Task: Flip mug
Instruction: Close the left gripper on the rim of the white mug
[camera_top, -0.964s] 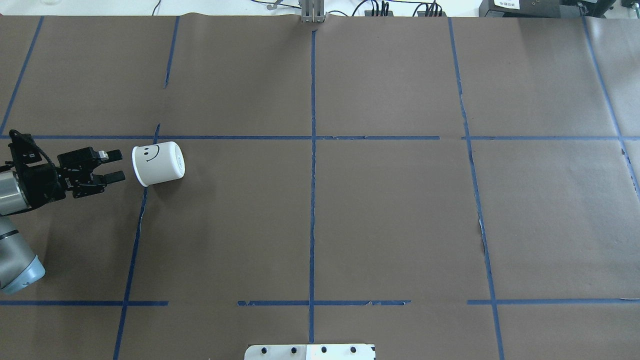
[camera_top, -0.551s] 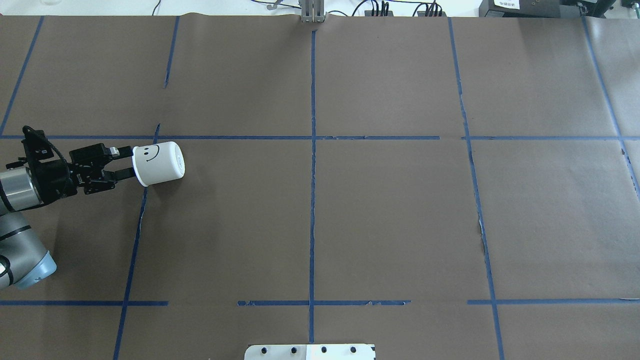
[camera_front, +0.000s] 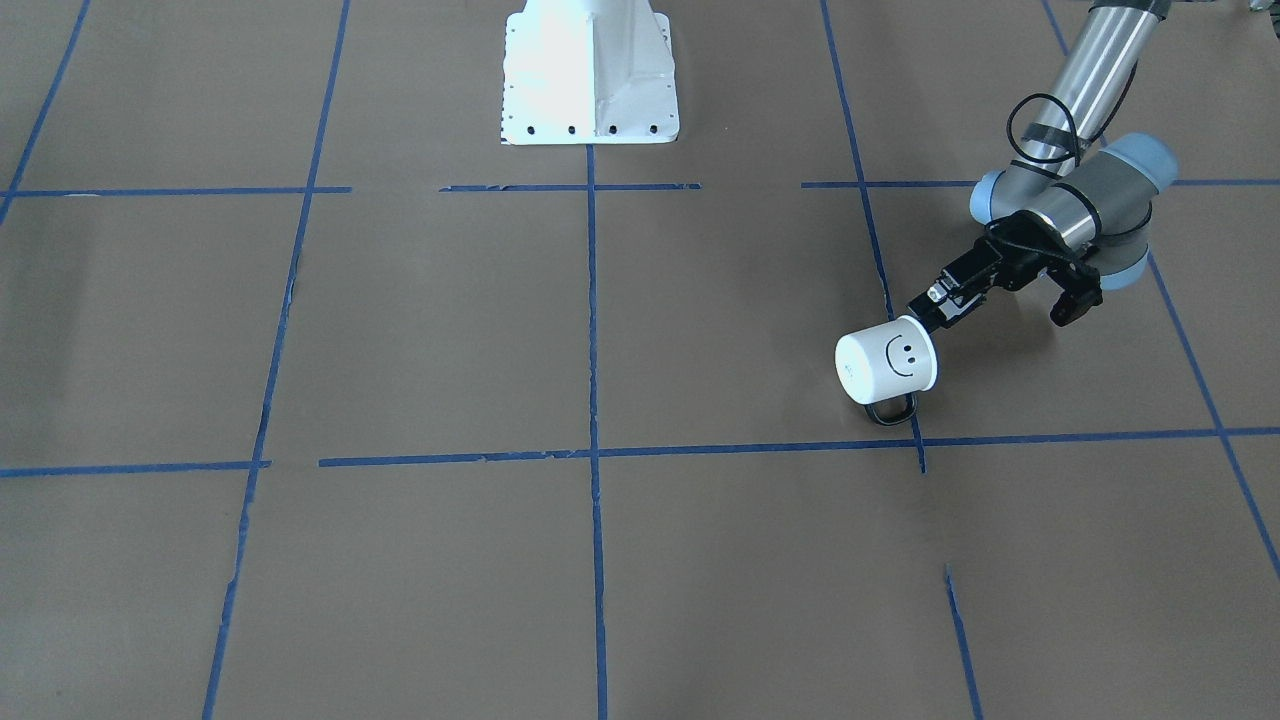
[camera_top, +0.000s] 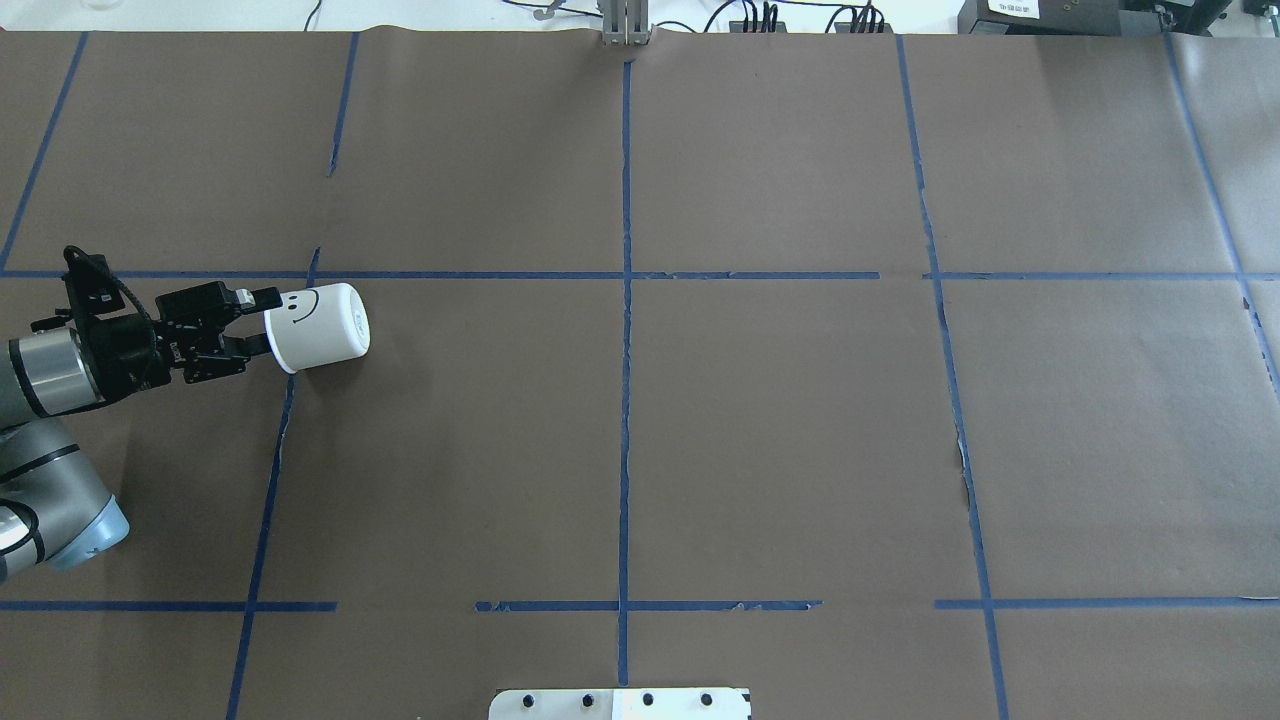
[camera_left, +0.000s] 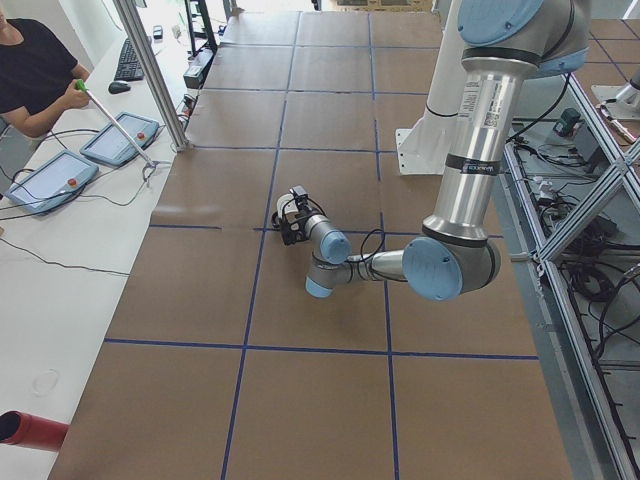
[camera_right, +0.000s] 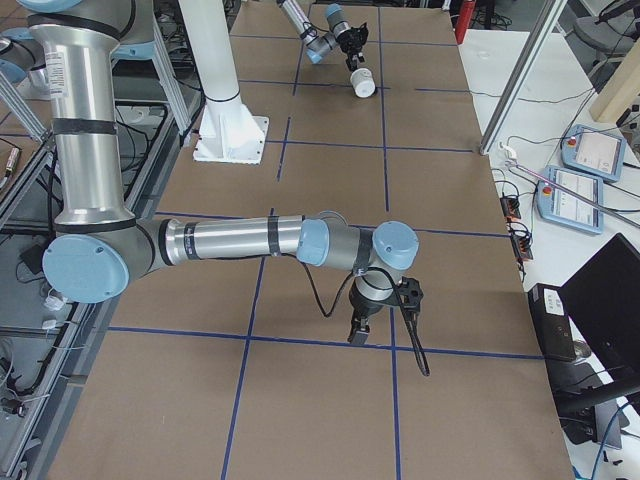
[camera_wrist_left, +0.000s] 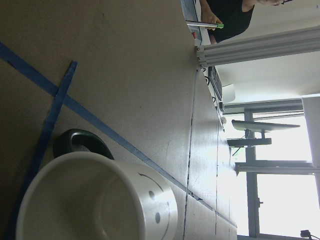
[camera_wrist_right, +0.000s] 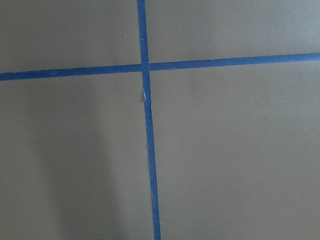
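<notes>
Bright, even overhead light; soft faint shadows on table paper (camera_top: 780, 430). Left wrist view: window (camera_wrist_left: 285, 195) blown out, close mug (camera_wrist_left: 100, 200) slightly soft.

The mug (camera_top: 320, 330) lies on its side on the tabletop (camera_top: 700, 420), mouth toward the left claw (camera_top: 266, 321).

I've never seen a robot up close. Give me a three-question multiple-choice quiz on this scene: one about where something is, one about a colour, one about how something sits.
1. Where is the mug? A) dead centre B) at the left claw C) far right end
2. What colour are the tape lines? A) red B) yellow C) blue
3. How does the mug sit? A) upright B) on its side C) upside down
Answers: 1B, its open mouth faces the claw. 2C, blue strips cross the table. 3B, its wall rests on the table.
</notes>
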